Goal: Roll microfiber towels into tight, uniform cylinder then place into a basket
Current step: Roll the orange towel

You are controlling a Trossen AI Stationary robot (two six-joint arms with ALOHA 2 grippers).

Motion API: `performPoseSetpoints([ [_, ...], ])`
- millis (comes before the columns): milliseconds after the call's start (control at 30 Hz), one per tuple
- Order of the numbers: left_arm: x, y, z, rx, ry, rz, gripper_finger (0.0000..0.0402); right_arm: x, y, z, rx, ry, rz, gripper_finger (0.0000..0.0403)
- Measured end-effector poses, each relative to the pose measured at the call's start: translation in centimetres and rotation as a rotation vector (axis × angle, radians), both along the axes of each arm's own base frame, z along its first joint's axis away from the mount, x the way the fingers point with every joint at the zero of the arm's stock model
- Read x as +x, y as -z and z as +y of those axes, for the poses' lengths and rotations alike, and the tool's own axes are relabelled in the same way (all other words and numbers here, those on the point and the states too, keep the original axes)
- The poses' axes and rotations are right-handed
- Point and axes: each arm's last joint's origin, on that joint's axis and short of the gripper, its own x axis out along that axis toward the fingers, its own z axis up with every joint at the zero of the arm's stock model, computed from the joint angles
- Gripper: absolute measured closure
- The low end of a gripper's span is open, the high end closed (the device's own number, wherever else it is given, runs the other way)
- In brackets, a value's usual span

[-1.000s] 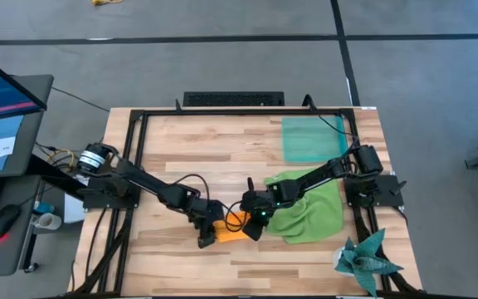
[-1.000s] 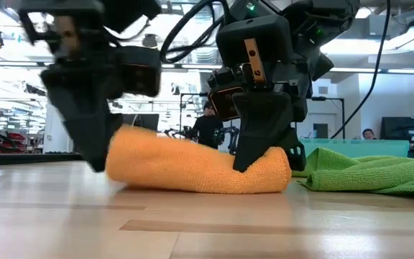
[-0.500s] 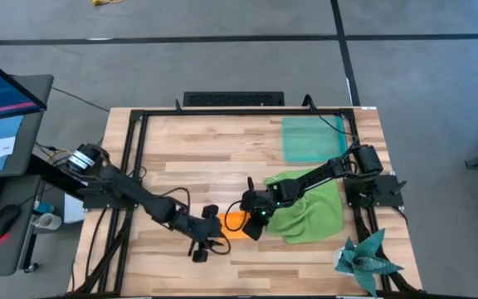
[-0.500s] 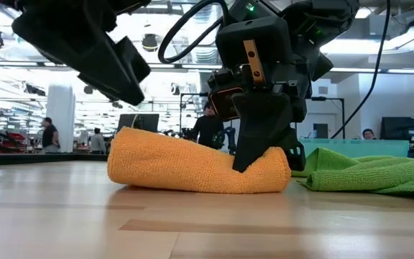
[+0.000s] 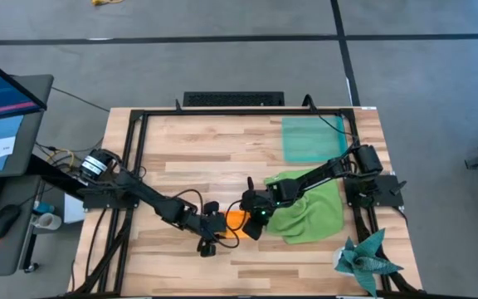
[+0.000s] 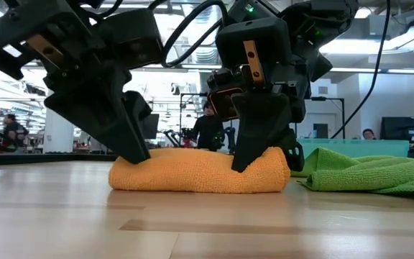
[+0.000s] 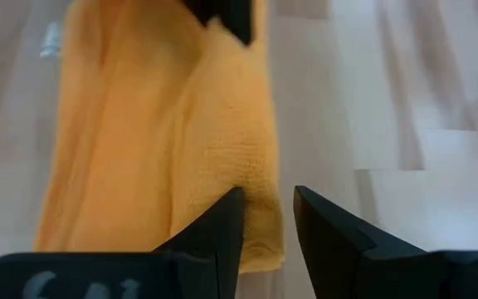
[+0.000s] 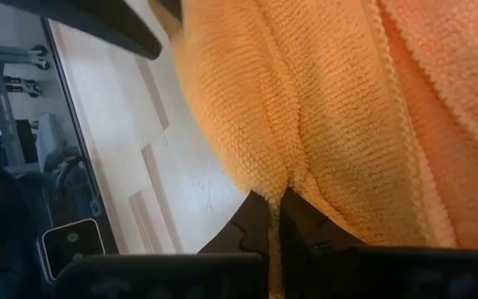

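Observation:
The orange towel lies as a short loose roll on the wooden table, near its middle front. My left gripper stands on the roll's left end, its fingers a little apart. My right gripper is at the roll's right end, shut on orange cloth. The lime green towel lies crumpled just right of the roll, under my right arm. The translucent teal basket rests flat at the far right of the table. My left gripper comes down slanting from the table's left onto the top of the roll's left end. One finger lies on the cloth; the roll's side edge shows in the gap. The roll stays on the table, low at that end. My right gripper pinches a thin fold of orange cloth between its shut fingers at the roll's right end. It comes slanting down from the table's right. The roll rests on the table; the cloth bulges on either side of the fingers.
A dark teal spiky star-shaped cloth lies at the near right corner. A black frame runs round the table's edges. A laptop and desk stand off the table's left side. Bare wood lies in front of the roll and at the far left.
My left gripper lifted off the roll's left end toward the near left, turned about its own line, then came back down on that end. The roll's left end now sits lower and flatter. The roll's right end stays in place.

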Motion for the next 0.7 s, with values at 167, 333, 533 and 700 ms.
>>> performPoseSetpoints([
  [167,-0.1,0.1,0.1,0.009,-0.026,0.018,0.0297,0.0,0.0,0.0,0.002,-0.004,0.0,0.0383],
  [333,-0.1,-1.1,-0.2,0.023,0.022,-0.055,0.0297,0.0,0.0,0.0,0.005,-0.005,0.001,0.0379],
  [533,-0.1,-2.4,-0.9,0.126,0.08,-0.172,0.0297,0.0,0.0,-0.2,0.008,-0.002,0.002,0.0382],
  [700,0.5,-0.4,-0.1,0.09,0.066,-0.093,0.0297,0.0,0.0,-0.2,0.008,-0.002,0.001,0.0378],
])
